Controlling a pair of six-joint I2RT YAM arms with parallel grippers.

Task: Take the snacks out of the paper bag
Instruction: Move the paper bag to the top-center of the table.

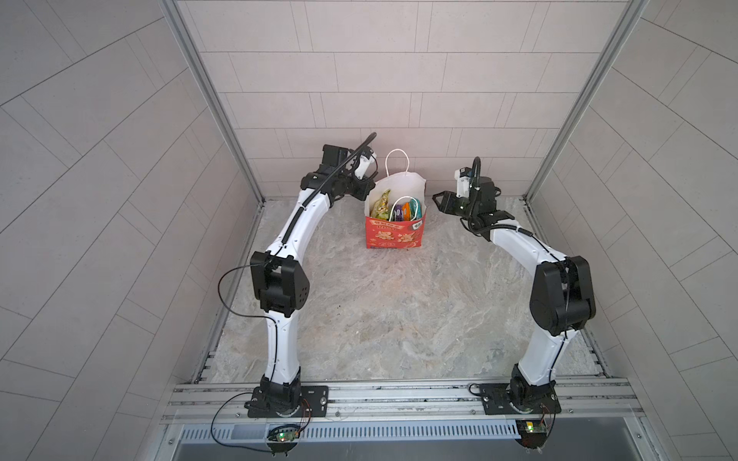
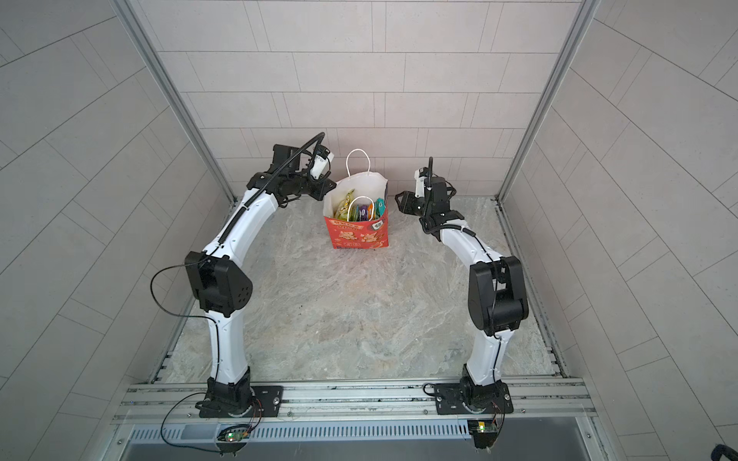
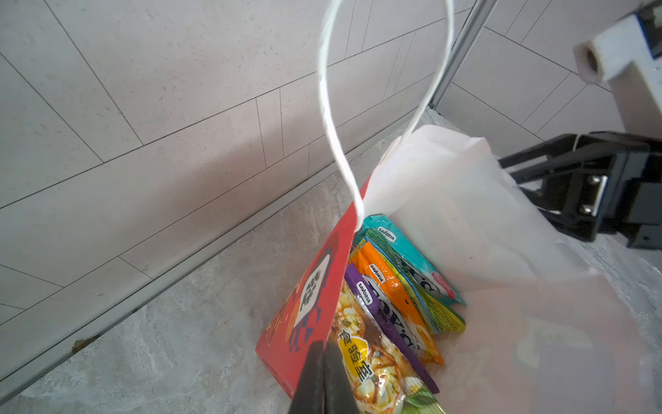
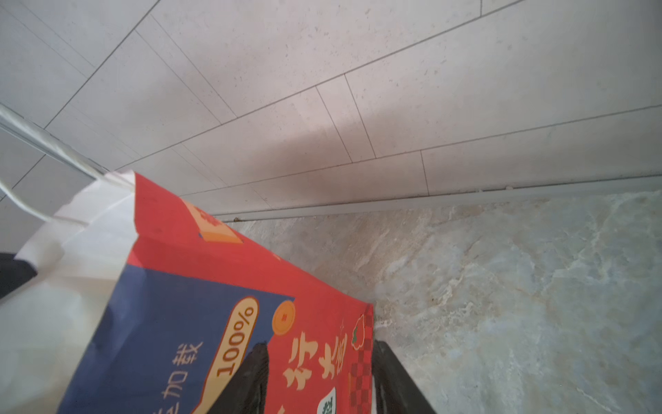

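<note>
Bag (image 1: 393, 235) stands upright on the desk (image 1: 379, 319) near its back edge, about midway between the left and right edges; red front faces the arm bases, mouth open, white inside showing in both top views. Snacks (image 1: 393, 209) are all inside the bag, standing on edge and packed together. The left wrist view gives the order from the near wall inward: a yellow-green packet (image 3: 372, 365), purple (image 3: 379, 312), orange (image 3: 390, 283), green (image 3: 444, 319), teal (image 3: 412, 251) (several marked "SAVORIA" on a corner). Rear handle (image 1: 397, 161) stands up above the rim; front handle (image 1: 403, 207) is folded down into the mouth, lying over the snacks. Left gripper (image 1: 369, 190) is at the bag's left top rim; in its wrist view its fingers (image 3: 311, 376) are pressed together, clenched on the edge of the bag's red side wall, with the yellow-green packet just beside them on the inner side. Right gripper (image 1: 437, 199) is level with the bag's right rear corner, just beside it; a narrow gap shows in a top view. Its jaws stand apart, released, gripping nothing. In the right wrist view the bag's red side panel lies between the two fingers (image 4: 254, 380); contact with the paper cannot be told from there. No packet lies on the desk.
</note>
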